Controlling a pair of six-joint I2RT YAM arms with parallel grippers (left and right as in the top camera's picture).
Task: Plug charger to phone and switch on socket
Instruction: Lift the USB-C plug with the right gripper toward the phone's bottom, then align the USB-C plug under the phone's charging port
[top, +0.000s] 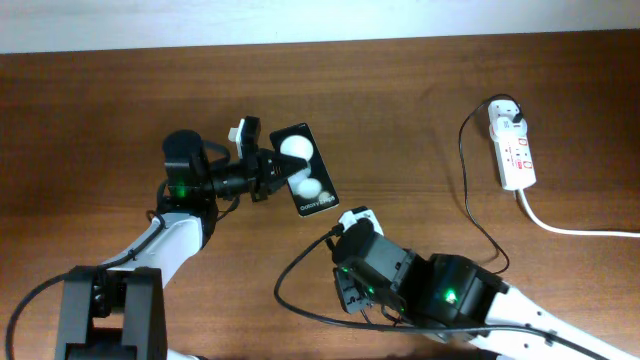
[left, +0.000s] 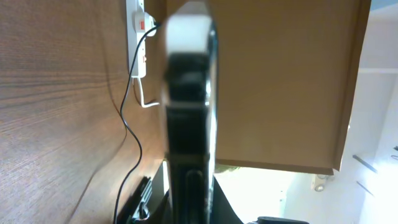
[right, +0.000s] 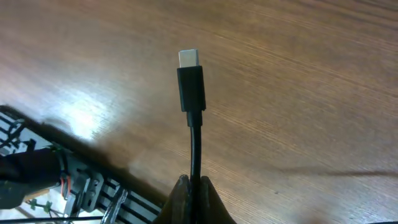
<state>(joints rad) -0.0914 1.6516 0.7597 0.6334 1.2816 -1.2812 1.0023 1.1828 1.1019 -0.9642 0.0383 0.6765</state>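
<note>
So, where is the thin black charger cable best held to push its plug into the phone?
On the thin black charger cable just behind the stiff black plug body, from the rear, as the right gripper holds it: jaws shut across the cord, silver tip free and pointing ahead.

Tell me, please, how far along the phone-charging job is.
Done: adapter sits in the socket. In hand: left gripper holds the phone, right gripper holds the charger behind its plug. Left: inserting the plug, switching the socket on.
</note>
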